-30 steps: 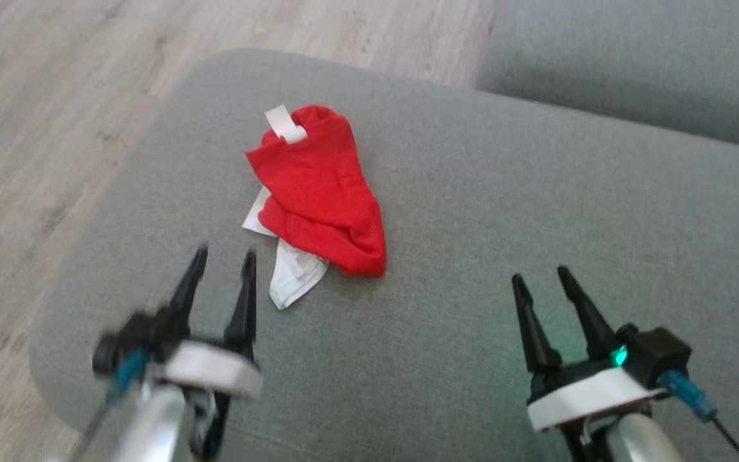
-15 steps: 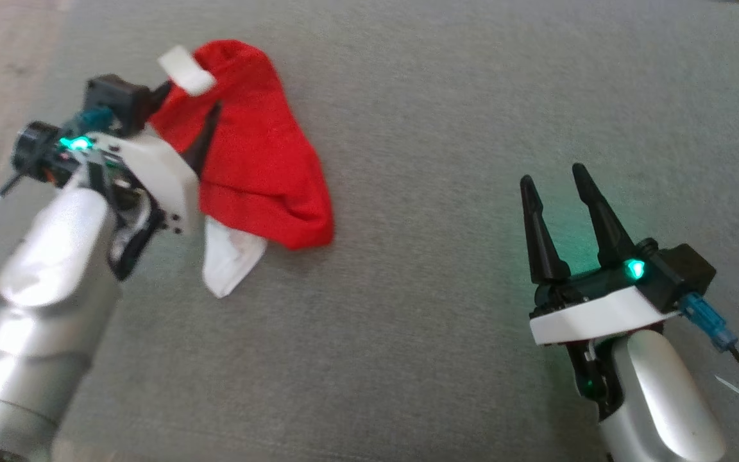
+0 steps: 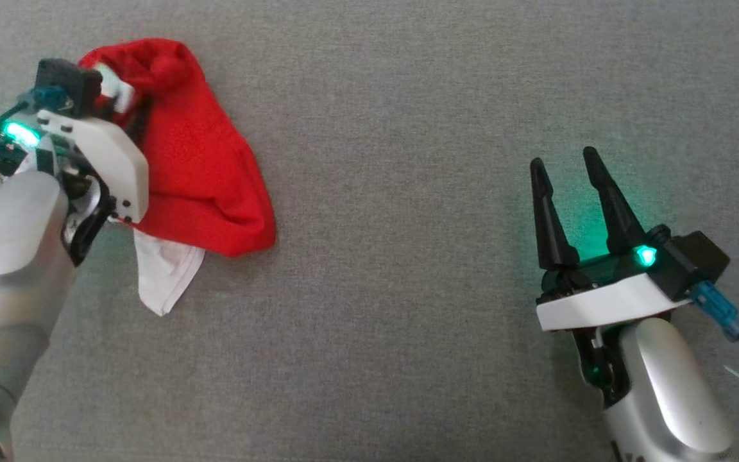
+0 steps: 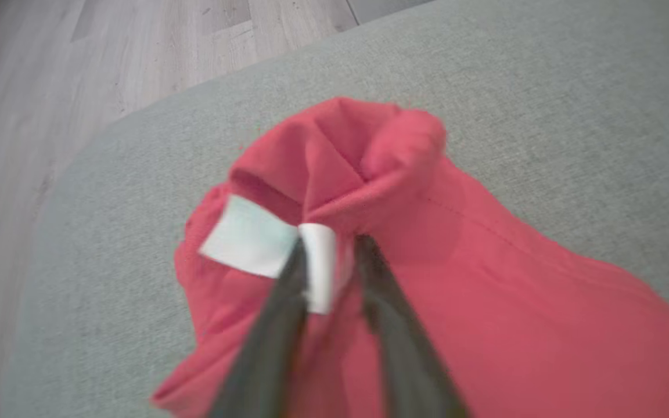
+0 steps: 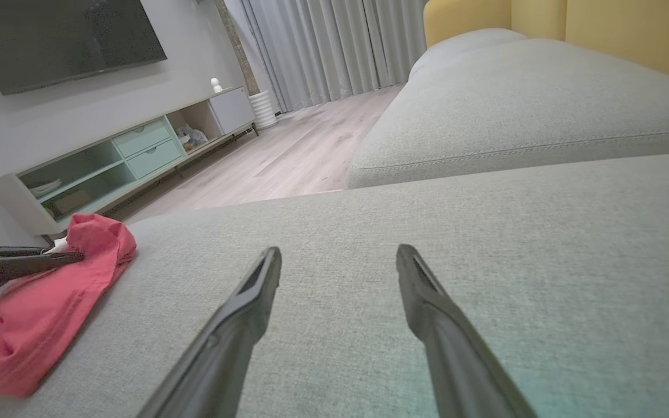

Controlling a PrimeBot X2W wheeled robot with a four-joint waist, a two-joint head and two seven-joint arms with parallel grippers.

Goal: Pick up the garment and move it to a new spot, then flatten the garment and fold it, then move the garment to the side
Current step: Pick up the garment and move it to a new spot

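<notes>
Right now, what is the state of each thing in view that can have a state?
garment: crumpled in a heap, not flattened, lying on the grey cushion.
left gripper: jaws partly closed around the white label; whether the grip is firm cannot be told.
white label: bent, between the left gripper's fingers.
right gripper: open, empty, over the grey cushion, apart from the garment.

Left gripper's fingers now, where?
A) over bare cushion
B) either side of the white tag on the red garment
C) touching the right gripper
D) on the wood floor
B: the left wrist view shows the left gripper straddling the white tag at the bunched end of the red garment.
</notes>
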